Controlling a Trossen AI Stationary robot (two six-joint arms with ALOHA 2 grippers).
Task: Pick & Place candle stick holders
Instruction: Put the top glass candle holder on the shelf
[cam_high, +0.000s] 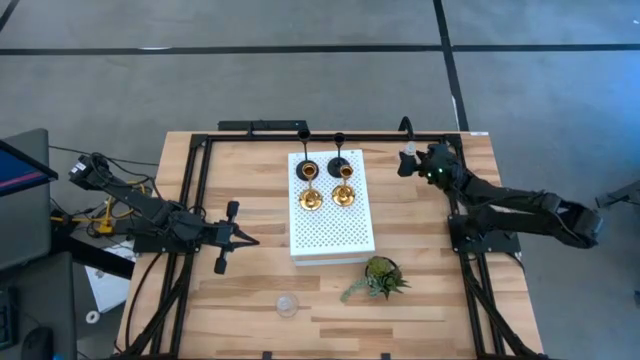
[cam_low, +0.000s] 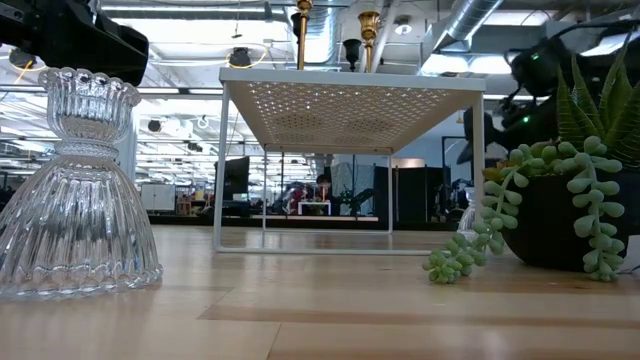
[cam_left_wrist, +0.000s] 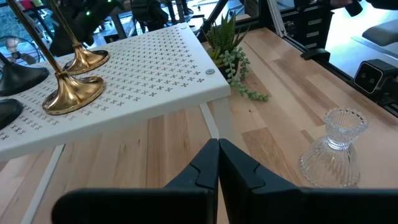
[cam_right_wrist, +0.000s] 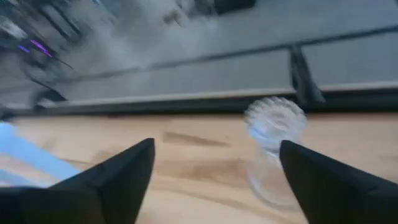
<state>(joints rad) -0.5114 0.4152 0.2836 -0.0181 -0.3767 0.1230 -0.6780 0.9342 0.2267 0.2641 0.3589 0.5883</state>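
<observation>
Two black candle stick holders and two gold ones stand on their round bases on the white perforated board. One clear glass holder stands on the table near its front edge, also seen as the glass holder. A second glass holder stands upright near the far right edge. My right gripper is open just short of it and touches nothing. My left gripper is shut and hovers left of the board.
A small green plant in a dark pot stands in front of the board's right corner. The board stands raised on thin white legs. A black metal frame runs along the table's edges. Bare wood lies at the front left.
</observation>
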